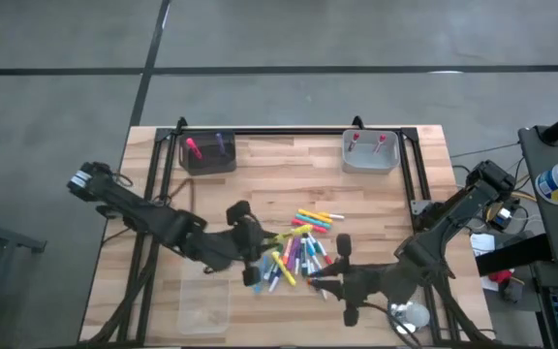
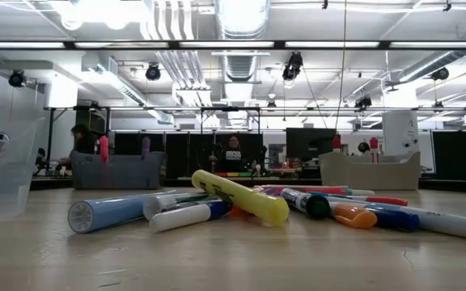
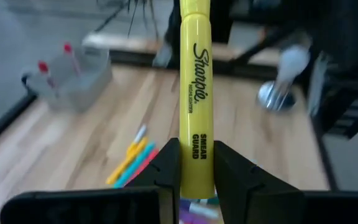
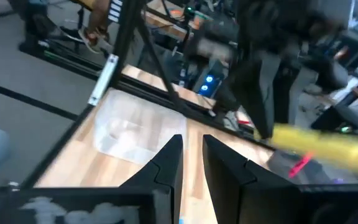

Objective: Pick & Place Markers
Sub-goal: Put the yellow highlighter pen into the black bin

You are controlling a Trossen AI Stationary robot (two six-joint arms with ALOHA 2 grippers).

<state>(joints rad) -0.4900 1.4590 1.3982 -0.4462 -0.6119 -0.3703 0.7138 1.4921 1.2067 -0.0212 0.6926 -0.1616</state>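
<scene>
Yellow marker point(image 3: 196, 99) is pinched in the left gripper point(image 3: 196, 177), by the pile of markers point(image 1: 303, 254) mid-table. Right gripper point(image 4: 191, 162) beside it holds nothing, fingers nearly together. Bare wood rings the pile.

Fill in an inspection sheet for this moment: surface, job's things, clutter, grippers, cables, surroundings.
Surface: light wooden slatted table in a black frame.
Job's things: pile of mixed-colour capped markers at table centre; dark bin and grey bin at the far edge, each holding markers; clear plastic tub at the near edge.
Clutter: round silver object by the right arm.
Grippers: left gripper shut on a yellow highlighter; right gripper beside the pile, nothing between its fingers, narrow gap.
Cables: wires by the right arm's base.
Surroundings: grey floor; people and equipment behind the table in the low view.
</scene>
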